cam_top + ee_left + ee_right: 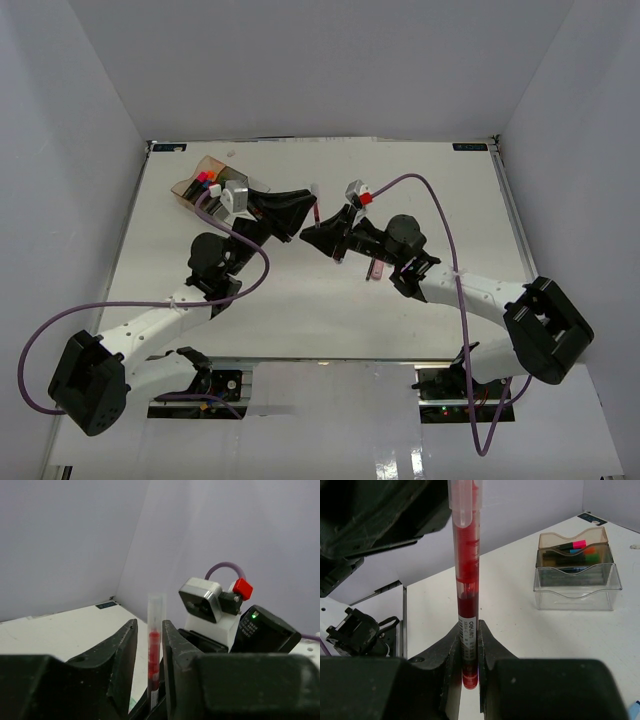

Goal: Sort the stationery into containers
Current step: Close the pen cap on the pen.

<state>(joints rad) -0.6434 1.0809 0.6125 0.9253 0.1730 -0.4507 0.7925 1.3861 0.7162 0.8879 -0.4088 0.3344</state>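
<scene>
From the top: spotted a thin red pen (318, 212) up in mid-air, caught between the left gripper (303, 207) and right gripper (325, 233), well apart from the organiser tray (208, 163) at the far-left corner. Left wrist: stood barely parted around the clear cap end, gap on one side, not clamping. Right wrist: pinched tight on the labelled lower barrel, upright. Guessed light, stiff, slick smooth plastic, best gripped mid-barrel. Noticed boxy clear, grey and amber compartments, with markers (577, 545) inside.

Left gripper (150, 624) slightly parted, right gripper (469, 628) clamped tight, both raised, facing each other.
</scene>
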